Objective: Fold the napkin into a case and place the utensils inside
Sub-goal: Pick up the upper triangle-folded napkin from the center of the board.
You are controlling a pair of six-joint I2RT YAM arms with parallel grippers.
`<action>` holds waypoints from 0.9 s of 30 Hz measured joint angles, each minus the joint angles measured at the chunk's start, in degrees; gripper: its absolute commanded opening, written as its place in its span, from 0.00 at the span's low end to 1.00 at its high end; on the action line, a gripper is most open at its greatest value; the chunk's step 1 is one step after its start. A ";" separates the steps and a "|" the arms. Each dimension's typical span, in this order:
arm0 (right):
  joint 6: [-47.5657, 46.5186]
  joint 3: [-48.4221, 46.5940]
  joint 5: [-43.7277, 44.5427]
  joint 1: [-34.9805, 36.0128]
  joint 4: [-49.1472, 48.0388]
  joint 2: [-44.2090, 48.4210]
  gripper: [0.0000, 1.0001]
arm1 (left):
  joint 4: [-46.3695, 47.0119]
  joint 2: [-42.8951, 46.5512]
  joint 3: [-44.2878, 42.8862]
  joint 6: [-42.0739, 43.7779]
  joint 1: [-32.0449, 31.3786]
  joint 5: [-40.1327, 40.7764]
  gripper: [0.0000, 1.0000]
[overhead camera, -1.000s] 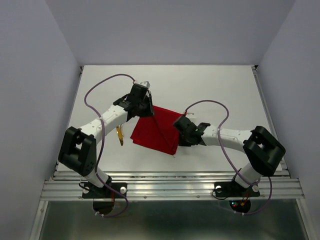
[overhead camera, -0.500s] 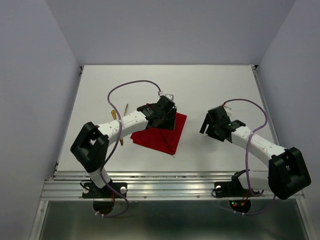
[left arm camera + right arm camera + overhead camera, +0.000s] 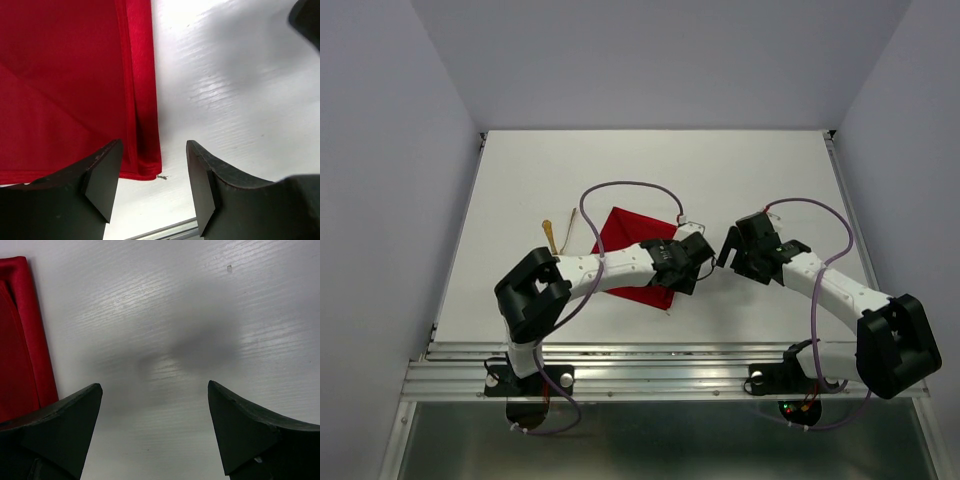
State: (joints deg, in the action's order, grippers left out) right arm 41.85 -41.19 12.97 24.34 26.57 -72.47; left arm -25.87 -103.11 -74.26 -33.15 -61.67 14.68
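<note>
The red napkin point(image 3: 623, 233) lies folded near the middle of the white table point(image 3: 770, 180). The left gripper point(image 3: 153, 145) hangs over the napkin's right edge, by its near corner. Its fingers are apart and hold nothing. The right gripper point(image 3: 155, 385) is just right of the napkin, over the table, with its fingers wide apart. The knife point(image 3: 552, 236) and fork point(image 3: 571, 220) lie left of the napkin.
</note>
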 measured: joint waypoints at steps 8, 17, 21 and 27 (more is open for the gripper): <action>-0.04 0.00 -0.09 0.00 0.00 -0.33 0.92 | -2.95 -2.12 -0.15 -1.16 -2.43 5.31 0.62; -0.11 -0.02 -0.09 0.00 -0.02 -1.20 0.91 | -3.04 -4.68 -0.11 -1.22 -3.06 7.19 0.55; -0.11 -0.02 -0.09 0.00 0.02 -1.20 0.92 | -2.05 -4.74 0.76 -1.22 -3.50 7.15 0.54; -0.13 -0.02 -0.09 0.00 0.00 -1.20 0.92 | -1.42 -4.79 1.29 -1.01 -3.52 6.93 0.51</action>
State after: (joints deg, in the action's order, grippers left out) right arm 41.71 -41.21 12.88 24.34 26.57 -73.67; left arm -27.29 -107.90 -72.97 -34.15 -65.19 21.61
